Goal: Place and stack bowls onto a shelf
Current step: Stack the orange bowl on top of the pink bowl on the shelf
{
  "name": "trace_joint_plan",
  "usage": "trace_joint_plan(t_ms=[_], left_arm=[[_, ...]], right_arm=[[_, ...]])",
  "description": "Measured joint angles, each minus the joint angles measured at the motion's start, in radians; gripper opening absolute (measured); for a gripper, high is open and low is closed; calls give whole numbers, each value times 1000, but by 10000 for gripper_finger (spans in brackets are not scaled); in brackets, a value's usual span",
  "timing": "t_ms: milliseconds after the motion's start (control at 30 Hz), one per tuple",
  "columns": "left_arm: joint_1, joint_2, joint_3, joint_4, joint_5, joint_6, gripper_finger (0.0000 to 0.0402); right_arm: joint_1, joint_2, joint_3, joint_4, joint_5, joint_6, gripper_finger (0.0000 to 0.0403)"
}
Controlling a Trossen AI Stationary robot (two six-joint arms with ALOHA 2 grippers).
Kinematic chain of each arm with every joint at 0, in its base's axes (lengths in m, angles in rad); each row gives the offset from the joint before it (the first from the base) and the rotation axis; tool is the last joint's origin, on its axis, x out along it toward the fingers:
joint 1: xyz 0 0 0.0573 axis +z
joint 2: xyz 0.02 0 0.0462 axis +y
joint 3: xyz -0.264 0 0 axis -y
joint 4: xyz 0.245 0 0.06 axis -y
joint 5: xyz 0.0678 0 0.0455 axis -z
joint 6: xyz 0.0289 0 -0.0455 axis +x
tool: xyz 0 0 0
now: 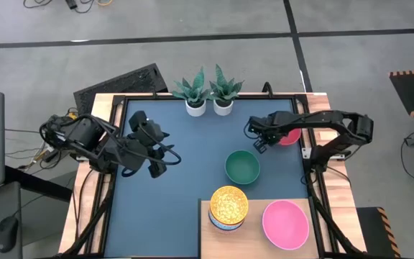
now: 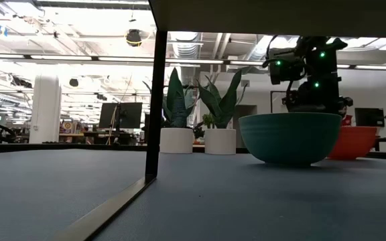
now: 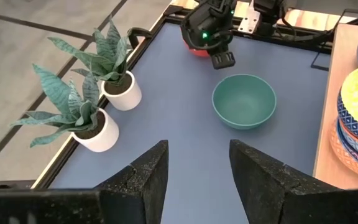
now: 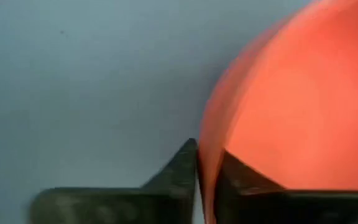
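A red bowl (image 1: 291, 137) sits at the table's far right. My right gripper (image 1: 277, 135) is shut on its rim, seen close in the right wrist view (image 4: 207, 186). A plain teal-green bowl (image 1: 242, 166) rests on its base mid-table, near the red one (image 2: 355, 142). On the pale wood shelf (image 1: 256, 243) at the near right stand a stack of patterned bowls with a yellow one on top (image 1: 228, 204) and a pink bowl (image 1: 286, 223). My left gripper (image 3: 197, 180) is open and empty over the table's left part (image 1: 162, 162). My right gripper pinches the red bowl's rim (image 4: 205, 155) on the side toward the table's left, one finger (image 4: 178, 168) outside the wall and one (image 4: 244, 177) inside. The fingers come from above, pointing down. The bowl still rests on the table.
Two white pots with spiky green plants (image 1: 196, 106) (image 1: 223, 105) stand at the far edge. In the low view a dark shelf leg (image 2: 156, 100) stands left of the teal-green bowl (image 2: 290, 137). Bare blue tabletop (image 1: 164, 208) lies at the near left.
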Motion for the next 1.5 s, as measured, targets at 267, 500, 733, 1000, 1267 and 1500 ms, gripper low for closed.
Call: trace_joint_plan(t_ms=[267,500,733,1000,1267,1500], left_arm=[[0,0,0,0,-1,5,158],[-7,0,0,47,15,8,158],[-40,0,0,63,40,32,158],[-75,0,0,129,50,91,158],[-76,0,0,115,50,90,158],[-76,0,0,76,50,69,158]], right_arm=[[-5,-114,22,-30,-27,22,23],[19,-294,133,-87,-30,51,23],[88,-461,315,-71,-31,67,23],[263,-548,532,36,-141,39,23],[588,-505,661,234,-260,-92,23],[827,-412,782,192,-177,-35,23]])
